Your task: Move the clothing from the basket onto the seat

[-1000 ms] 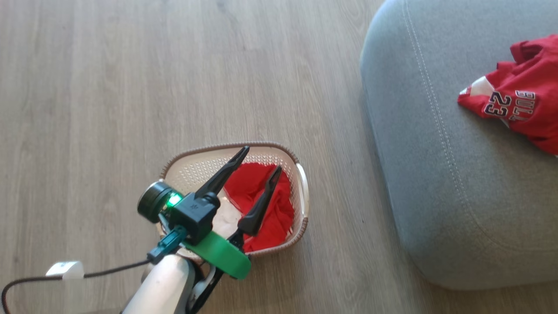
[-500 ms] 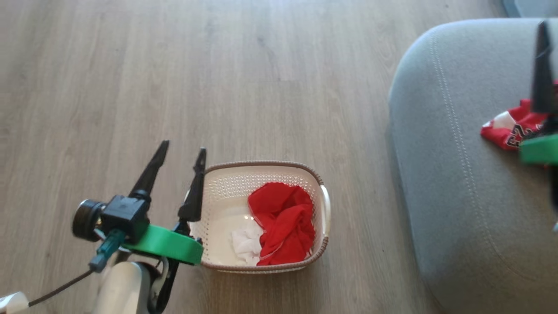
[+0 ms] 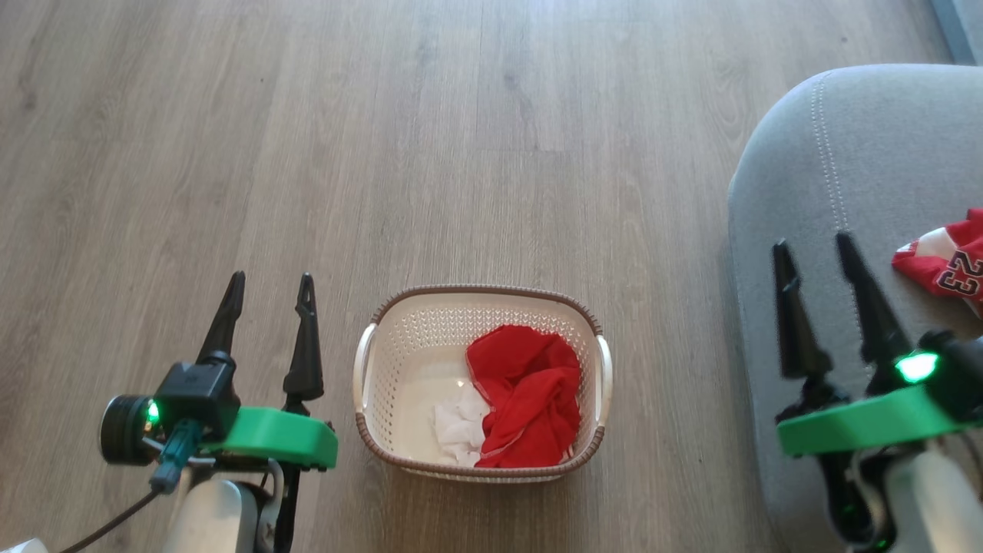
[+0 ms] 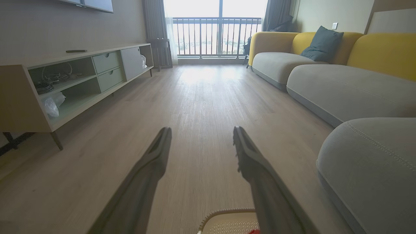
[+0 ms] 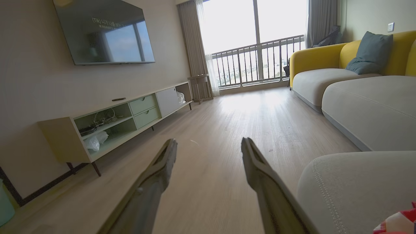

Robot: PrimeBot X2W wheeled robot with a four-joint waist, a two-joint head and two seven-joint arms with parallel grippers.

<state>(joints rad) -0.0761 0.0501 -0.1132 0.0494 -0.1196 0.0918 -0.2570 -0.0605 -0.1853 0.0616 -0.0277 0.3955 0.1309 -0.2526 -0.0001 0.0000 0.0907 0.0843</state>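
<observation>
- Floor [image 3: 461, 153] of pale wood planks is seen beneath everything.
- The grey seat [image 3: 814, 192] is set at the right, apart from the basket, and a line of light stitching is seen along its rounded edge.
- The cream basket [image 3: 484, 290] is stood upright on the floor, between the two arms.
- A crumpled red garment [image 3: 530, 399] is held in the basket's right half, with white fabric seen at its left side.
- The jersey [image 3: 948, 265] marked "23" is laid on the seat, at the head view's right edge.
- The left jaws are spread and empty, held over the floor just left of the basket.
- The right jaws are likewise parted with nothing gripped, held above the seat near the jersey.
</observation>
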